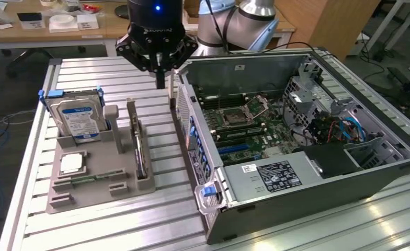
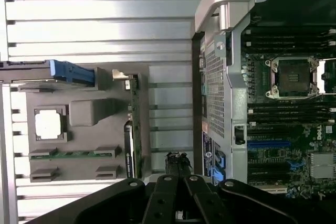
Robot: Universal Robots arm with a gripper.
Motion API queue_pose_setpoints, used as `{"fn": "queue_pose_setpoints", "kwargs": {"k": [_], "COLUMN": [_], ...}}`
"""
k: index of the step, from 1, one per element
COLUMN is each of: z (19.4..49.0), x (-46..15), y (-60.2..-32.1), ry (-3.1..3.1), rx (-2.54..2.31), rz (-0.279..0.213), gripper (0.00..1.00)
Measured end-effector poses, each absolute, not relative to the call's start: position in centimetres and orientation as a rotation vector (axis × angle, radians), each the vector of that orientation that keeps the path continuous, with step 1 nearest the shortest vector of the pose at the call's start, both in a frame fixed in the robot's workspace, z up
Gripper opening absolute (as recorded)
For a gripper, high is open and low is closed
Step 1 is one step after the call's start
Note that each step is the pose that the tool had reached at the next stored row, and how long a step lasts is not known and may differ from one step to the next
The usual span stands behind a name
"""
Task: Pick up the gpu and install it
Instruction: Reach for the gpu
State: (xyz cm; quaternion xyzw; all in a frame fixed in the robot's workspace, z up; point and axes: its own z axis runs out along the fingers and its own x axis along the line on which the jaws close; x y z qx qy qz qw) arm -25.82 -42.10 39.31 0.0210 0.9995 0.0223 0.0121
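gpu: the gpu [image 1: 140, 151] stands on edge in a slot of the grey holder [image 1: 100, 157], on the holder's side nearest the computer case [image 1: 317, 201]. nothing touches it.
gpu from the wrist view: you see it edge-on, a thin dark strip along the holder's border.
fingers: the gripper [image 1: 161, 83] has its fingers drawn close together, with nothing between them.
gripper position: it hangs above the slatted surface [image 1: 107, 73], over the bare strip between holder and case. it is near one end of the gpu but apart from it.
step in hand: by my judgement you are in the approach to the pick. the card is not yet grasped and the install has not begun.
what the next move calls for: the fingers need to spread wider than the card's thin edge. they also need to come squarely over its upper edge and stay clear of the holder's upright posts.
neighbours: the hard drive [image 1: 79, 117] with the blue label stands in the same holder, on the side away from the case. the memory stick [image 1: 86, 178] stands on its long edge in the holder. both are well apart from the gripper.
destination: the case lies open with the motherboard [image 1: 247, 125] exposed. a blue slot [image 1: 234, 148] on it looks bare, so you have open room above the board.
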Motion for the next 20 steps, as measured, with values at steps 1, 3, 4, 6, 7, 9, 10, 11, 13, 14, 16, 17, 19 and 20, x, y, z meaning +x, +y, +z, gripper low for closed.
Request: {"fn": "queue_pose_setpoints", "kwargs": {"k": [1,3,4,6,7,9,10,11,13,14,16,17,19,20], "z": [39.3,39.3,39.3,39.3,39.3,39.3,39.3,39.3,39.3,39.3,39.3,39.3,39.3,39.3], "x": [-25.9,-26.2,-26.3,-26.8,-27.1,-27.8,-28.1,-28.4,-29.1,-29.4,-30.1,-30.5,-31.2,-31.6], "y": [-42.1,-42.1,-42.2,-42.2,-42.3,-42.3,-42.4,-42.4,-42.6,-42.7,-42.9,-43.0,-43.1,-43.1], "ry": [3.116,3.117,3.117,3.117,3.117,3.117,3.117,3.117,3.117,3.117,3.117,3.118,3.117,3.118], "rx": [0.054,0.031,0.023,0.014,0.012,0.009,0.008,0.007,0.006,0.005,0.004,0.004,0.004,0.003], "rz": [0.07,0.07,0.07,0.07,0.07,0.07,0.07,0.07,0.07,0.07,0.07,0.07,0.07,0.07], "gripper": [0.11,0.11,0.11,0.11,0.11,0.11,0.11,0.11,0.11,0.11,0.11,0.11,0.11,0.11]}}
